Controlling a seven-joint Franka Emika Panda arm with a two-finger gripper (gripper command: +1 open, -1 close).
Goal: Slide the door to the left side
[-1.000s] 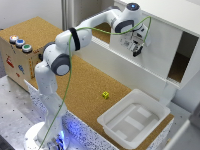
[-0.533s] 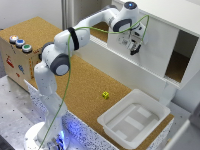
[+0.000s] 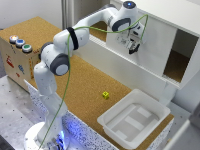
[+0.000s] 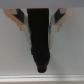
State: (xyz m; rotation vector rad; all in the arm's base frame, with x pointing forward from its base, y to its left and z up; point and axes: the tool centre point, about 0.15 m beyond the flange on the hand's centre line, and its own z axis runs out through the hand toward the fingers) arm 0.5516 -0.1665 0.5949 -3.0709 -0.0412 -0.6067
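Buttons (image 3: 19, 43) sat on the wooden box at the exterior view's left, 3 of them, well away from the action. Barely moving, the gripper (image 3: 132, 46) was pressed up against the door (image 3: 150, 47), which covered the cabinet's middle, with the opening showing on its right. Wrist view showed both fingers (image 4: 19, 20) either side of the dark handle (image 4: 39, 37), so I'd say it was clamped on that. Best bet: pull steadily along the track toward the exterior view's left, no twisting. White tray (image 3: 131, 120) sat clear below.
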